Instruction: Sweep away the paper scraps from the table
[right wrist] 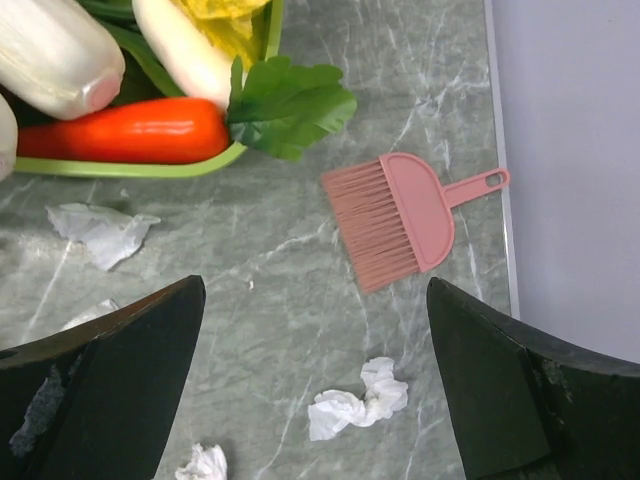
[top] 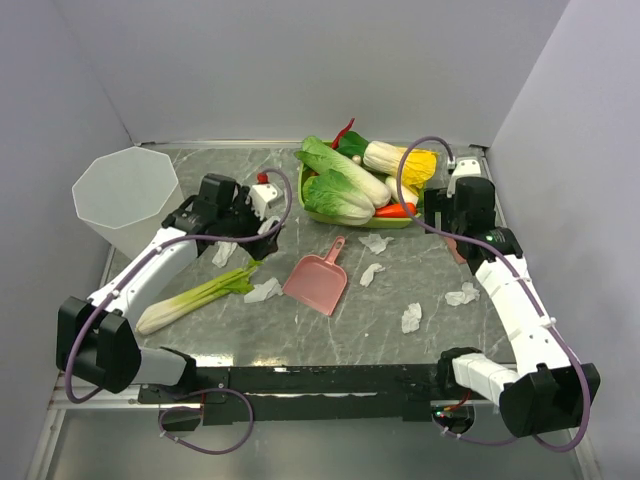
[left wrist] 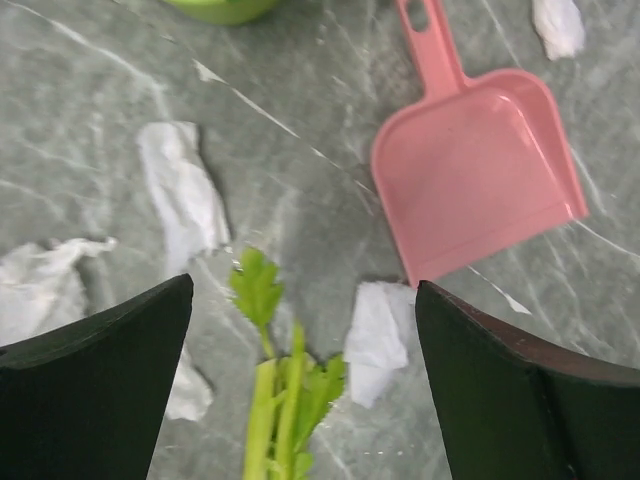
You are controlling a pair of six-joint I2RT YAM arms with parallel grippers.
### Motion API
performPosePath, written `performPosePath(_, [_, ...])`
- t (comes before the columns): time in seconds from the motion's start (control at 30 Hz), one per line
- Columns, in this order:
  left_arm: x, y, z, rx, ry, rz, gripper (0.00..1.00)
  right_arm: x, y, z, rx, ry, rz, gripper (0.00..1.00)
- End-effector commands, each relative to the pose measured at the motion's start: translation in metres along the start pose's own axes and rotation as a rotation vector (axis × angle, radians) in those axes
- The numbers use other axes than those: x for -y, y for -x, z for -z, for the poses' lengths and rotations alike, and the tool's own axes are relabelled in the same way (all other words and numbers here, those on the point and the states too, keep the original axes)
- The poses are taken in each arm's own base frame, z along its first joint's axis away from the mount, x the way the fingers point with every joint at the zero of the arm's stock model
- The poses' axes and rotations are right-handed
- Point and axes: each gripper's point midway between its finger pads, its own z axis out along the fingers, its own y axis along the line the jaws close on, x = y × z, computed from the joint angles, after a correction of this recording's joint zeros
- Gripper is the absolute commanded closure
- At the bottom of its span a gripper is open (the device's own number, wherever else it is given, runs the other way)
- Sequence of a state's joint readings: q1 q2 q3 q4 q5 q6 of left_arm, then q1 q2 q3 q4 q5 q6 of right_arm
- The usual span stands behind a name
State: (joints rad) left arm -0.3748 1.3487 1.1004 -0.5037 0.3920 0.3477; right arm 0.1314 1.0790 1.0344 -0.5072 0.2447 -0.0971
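- The tabletop [top: 330, 345] is found strewn with paper scraps [top: 376, 242]; seven are counted in the top view, all lying loose on the marble.
- Two scraps are noted just right of the pink dustpan [top: 318, 280]. Two more lie further right, near the right arm, and three lie left of the dustpan beside the leek [top: 195, 297].
- The dustpan is laid flat near the middle, its handle pointed toward the far green tray [top: 352, 217] (which is loaded with vegetables).
- The leek is laid on the tabletop at the left, its green leaves turned toward the dustpan.
- The left tool [left wrist: 303, 290] is seen released, its fingers spread wide with nothing gripped. It is held above the leek's leaf tips. One scrap is seen just beside the dustpan's front edge, and others lie to the left.
- The right tool [right wrist: 315, 285] is likewise released, jaws wide apart, and is held above the right side of the tabletop.
- A pink brush [right wrist: 395, 220] is laid flat below the right tool, apart from the tray, its handle toward the table's right edge. One scrap lies near its bristles.
- A translucent white bin [top: 125, 195] is stood upright at the far left corner.
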Motion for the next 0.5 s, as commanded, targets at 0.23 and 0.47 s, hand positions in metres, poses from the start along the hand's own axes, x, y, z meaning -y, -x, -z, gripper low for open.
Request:
performPosePath(0.23, [0.045, -0.053, 0.001, -0.064, -0.162, 0.047, 0.03, -0.090, -0.068, 0.031, -0.049, 0.655, 0.436, 0.01])
performPosePath(0.47, [0.068, -0.105, 0.012, -0.172, -0.285, -0.132, 0.05, -0.135, -0.088, 0.044, -0.073, 0.910, 0.672, 0.04])
